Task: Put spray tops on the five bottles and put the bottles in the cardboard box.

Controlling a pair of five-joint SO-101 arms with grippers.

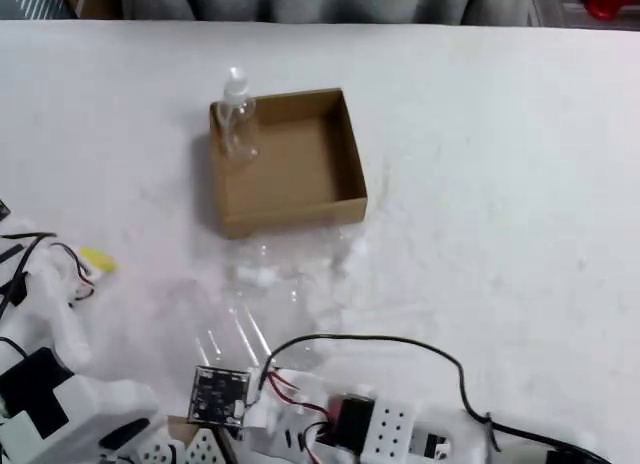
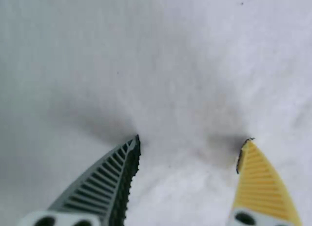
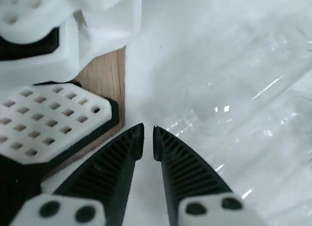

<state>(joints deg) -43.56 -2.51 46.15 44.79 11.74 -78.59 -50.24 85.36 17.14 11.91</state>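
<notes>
At the left we see the left gripper (image 2: 190, 145), jaws apart over the white table (image 2: 146, 50); further right one sprayer-topped bottle (image 1: 237, 119) stands in the far left corner of the cardboard box (image 1: 290, 219); clear bottles (image 3: 253, 104) lie on the table by the right gripper (image 3: 147, 138), its jaws nearly together on nothing.

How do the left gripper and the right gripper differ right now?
The left gripper is open wide; the right gripper is nearly shut, on nothing. The left's fingers are grey and yellow; the right's are both black. The left is over white table; the right is beside clear bottles. Both have ribbed fingers.
</notes>
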